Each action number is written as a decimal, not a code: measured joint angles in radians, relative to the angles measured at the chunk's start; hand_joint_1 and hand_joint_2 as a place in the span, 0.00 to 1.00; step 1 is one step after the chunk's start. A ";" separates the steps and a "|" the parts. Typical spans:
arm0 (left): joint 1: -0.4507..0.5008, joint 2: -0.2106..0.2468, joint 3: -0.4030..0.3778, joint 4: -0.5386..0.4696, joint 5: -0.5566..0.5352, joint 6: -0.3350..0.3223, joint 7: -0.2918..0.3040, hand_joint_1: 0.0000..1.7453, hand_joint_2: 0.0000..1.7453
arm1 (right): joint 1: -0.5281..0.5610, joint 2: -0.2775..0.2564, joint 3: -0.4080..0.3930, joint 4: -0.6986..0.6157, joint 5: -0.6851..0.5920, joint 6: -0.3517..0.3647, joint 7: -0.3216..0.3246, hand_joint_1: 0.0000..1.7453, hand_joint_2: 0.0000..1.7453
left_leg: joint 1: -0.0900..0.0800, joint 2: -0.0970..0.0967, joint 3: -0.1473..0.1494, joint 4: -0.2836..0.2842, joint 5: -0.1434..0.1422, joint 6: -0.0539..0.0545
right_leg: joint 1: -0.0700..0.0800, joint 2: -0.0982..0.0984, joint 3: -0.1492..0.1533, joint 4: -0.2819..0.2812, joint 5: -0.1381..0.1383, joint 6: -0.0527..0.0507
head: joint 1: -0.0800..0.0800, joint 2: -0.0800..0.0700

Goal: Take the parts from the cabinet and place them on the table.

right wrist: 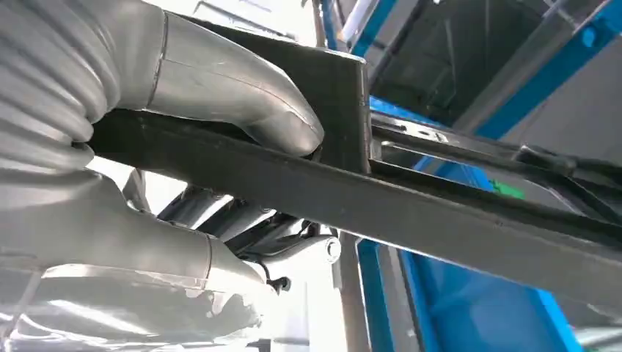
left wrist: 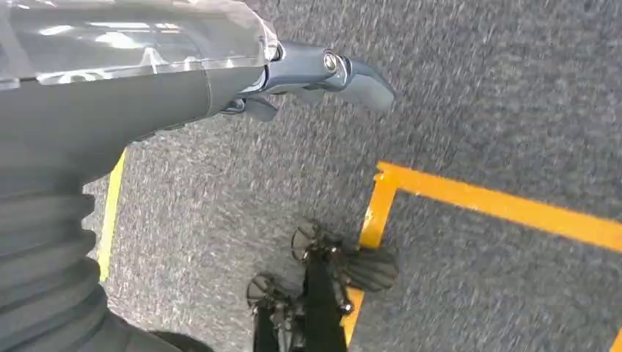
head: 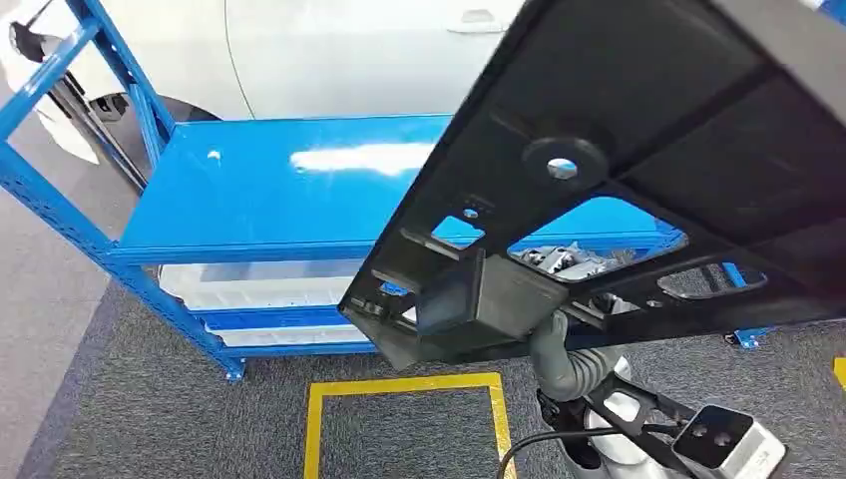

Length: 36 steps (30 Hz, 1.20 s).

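A large black plastic part [head: 638, 130] with ribs, holes and cut-outs hangs tilted in front of the blue cabinet rack [head: 279, 190], covering the right half of the head view. My right hand [head: 562, 351] grips it from beneath at its lower edge. In the right wrist view the thumb [right wrist: 242, 95] presses on one side of a black bar of the part [right wrist: 411, 213], with the darker fingers [right wrist: 242, 224] on its other side. My left hand [left wrist: 315, 70] hangs over the grey carpet, fingers apart and holding nothing.
The rack's top shelf is bare blue metal, and white bins [head: 259, 284] sit on the lower shelves. A white car [head: 329, 50] stands behind the rack. A yellow tape square [head: 409, 384] marks the carpet in front of it.
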 joint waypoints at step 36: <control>-0.007 -0.010 -0.001 0.000 0.002 0.012 -0.018 0.00 1.00 | 0.066 0.002 -0.091 -0.007 0.013 0.097 0.001 1.00 1.00 | 0.000 0.006 -0.091 0.302 -0.201 -0.016 | 0.005 -0.004 -0.021 -0.008 0.022 -0.023 | 0.000 0.000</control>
